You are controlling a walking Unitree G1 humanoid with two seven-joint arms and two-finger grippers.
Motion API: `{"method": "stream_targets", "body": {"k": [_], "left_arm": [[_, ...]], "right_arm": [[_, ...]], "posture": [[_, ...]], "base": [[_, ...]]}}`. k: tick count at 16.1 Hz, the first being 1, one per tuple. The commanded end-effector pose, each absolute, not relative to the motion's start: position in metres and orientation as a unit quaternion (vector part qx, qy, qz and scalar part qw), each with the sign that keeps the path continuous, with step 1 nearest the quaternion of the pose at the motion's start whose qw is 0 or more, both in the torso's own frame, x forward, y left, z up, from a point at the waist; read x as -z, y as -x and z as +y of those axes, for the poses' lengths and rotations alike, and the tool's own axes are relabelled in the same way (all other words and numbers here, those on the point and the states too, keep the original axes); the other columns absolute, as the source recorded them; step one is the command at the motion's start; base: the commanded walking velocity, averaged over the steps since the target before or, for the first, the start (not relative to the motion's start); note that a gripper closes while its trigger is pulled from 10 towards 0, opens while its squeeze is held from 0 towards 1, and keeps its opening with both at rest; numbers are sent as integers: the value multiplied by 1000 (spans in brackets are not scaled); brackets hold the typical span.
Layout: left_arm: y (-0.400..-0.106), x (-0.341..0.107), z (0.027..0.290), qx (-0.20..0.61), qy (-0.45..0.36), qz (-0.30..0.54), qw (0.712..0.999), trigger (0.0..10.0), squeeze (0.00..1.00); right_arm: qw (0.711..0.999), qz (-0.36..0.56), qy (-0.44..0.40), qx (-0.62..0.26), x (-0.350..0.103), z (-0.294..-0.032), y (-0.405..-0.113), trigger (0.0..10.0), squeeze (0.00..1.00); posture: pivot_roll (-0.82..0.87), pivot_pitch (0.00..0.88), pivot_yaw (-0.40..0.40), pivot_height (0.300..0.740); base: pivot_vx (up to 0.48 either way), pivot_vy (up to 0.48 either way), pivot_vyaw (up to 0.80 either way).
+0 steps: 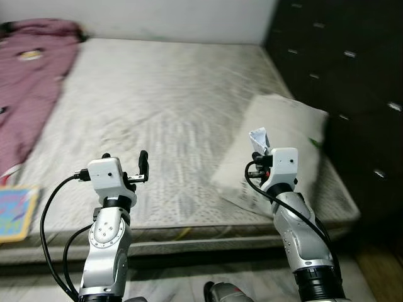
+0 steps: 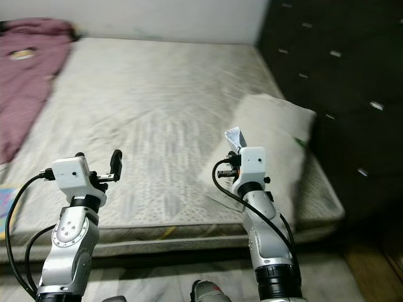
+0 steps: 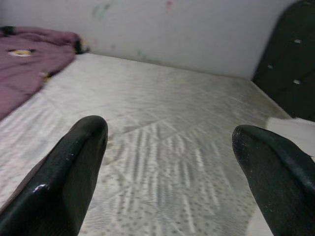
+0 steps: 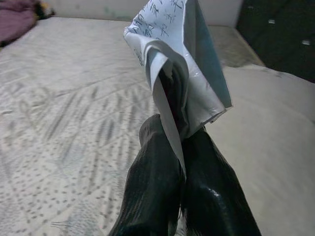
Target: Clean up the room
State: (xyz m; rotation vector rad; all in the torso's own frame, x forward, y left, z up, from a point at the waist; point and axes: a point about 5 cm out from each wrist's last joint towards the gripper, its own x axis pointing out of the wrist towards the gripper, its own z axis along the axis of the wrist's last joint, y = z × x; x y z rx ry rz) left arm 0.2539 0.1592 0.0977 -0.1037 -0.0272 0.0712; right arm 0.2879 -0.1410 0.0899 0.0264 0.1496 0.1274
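Pinched by one corner in my right gripper (image 4: 179,147), paper (image 4: 179,59) could slip onto the pillow (image 1: 296,126); left gripper (image 3: 167,147) gapes wide, empty.

The maroon blanket (image 1: 28,82) runs off the left edge. The colourful book (image 1: 16,212) at the bed's (image 1: 157,113) near left corner is cut off. Print on the folded paper (image 4: 184,64) is sharp enough to make out.
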Motion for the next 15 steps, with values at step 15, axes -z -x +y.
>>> {"method": "stream_targets", "body": {"k": [15], "left_arm": [[-255, -98, 159, -31, 57, -13, 998, 10000, 0]], "right_arm": [[994, 80, -13, -67, -89, -142, -289, 10000, 0]], "posture": [[-35, 0, -41, 740]], "base": [[0, 315, -32]]}}
